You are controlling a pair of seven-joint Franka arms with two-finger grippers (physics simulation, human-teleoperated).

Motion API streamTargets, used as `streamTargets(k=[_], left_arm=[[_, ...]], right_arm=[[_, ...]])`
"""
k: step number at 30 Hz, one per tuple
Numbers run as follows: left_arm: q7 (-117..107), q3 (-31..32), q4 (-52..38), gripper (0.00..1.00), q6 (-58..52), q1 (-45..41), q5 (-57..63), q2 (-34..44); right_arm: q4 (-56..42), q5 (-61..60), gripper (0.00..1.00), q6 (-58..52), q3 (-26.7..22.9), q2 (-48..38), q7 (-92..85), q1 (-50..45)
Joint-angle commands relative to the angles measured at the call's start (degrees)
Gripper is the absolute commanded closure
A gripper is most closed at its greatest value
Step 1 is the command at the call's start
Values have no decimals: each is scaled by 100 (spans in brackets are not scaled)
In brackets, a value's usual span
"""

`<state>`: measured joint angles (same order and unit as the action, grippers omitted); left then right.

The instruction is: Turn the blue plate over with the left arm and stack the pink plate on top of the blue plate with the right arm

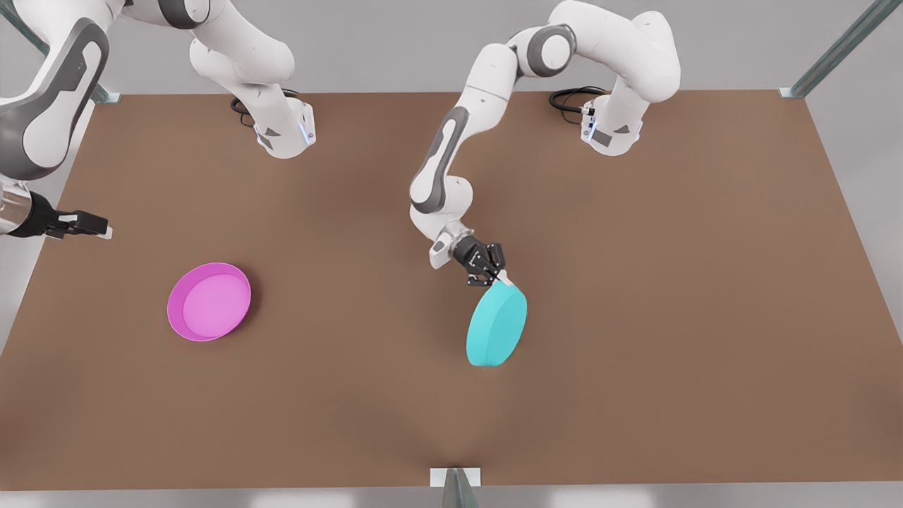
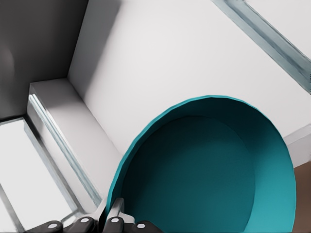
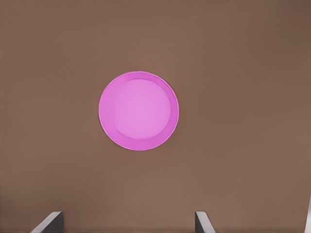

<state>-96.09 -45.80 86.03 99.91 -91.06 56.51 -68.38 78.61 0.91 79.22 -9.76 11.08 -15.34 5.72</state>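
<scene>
L arm, based at the far edge of the worktop (image 1: 635, 317), bends down at the elbow w/ its wrist angled toward the blue plate (image 1: 497, 328). L gripper (image 1: 494, 276) sits at the plate's upper rim, fingers (image 2: 112, 213) pinched onto the rim edge; plate hangs tilted off the worktop. R arm waits, raised over the worktop's edge on the front view's left. R gripper (image 1: 88, 226) is held well apart from the blue plate, camera looking straight down, fingers (image 3: 48, 222) spread wide, nothing between them.
</scene>
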Motion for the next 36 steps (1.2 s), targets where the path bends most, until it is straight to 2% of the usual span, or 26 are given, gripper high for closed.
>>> streamTargets(k=[1, 11, 20, 21, 23, 26, 28, 30, 34, 35, 36], left_arm=[[-3320, 53, 1, 79, -182, 0, 0, -35], [-3469, 413, -16, 79, -340, 0, -17, -158], [-3522, 414, -25, 76, -490, -114, -26, -466], [-3452, 414, -25, 55, -569, -149, -26, -457], [-3417, 414, -25, 36, -639, -211, -44, -448], [-3417, 405, -25, 28, -648, -316, -114, -457], [-3417, 414, -200, 16, -648, -325, -166, -413], [-3162, 405, -964, 1, -701, -325, -816, -360], [-2731, 528, -3293, 0, -885, -149, -3566, 79], [-2731, 510, -3795, 0, -885, -44, -4603, 613], [-2644, 510, -3787, 0, -903, 44, -5377, 1554]], right_arm=[[-4, -12, 0, -12, -9, 25, -12, -1], [5, -38, 0, -20, -35, 34, -12, 8], [14, -38, 0, -12, -35, 34, -12, 8], [14, -47, 0, -12, -35, 43, -12, 8], [14, -47, 0, -12, -44, 43, -12, 8], [14, -47, 0, -12, -44, 43, -12, 17], [14, -108, 0, -12, -44, 43, -21, 52], [5, -117, 0, -12, -44, 87, -109, 69], [-12, -117, 0, 6, -44, 113, -109, 52], [-21, -126, 0, 6, -44, 253, -100, 43], [-30, -213, 0, 15, -26, 526, -100, 25]])
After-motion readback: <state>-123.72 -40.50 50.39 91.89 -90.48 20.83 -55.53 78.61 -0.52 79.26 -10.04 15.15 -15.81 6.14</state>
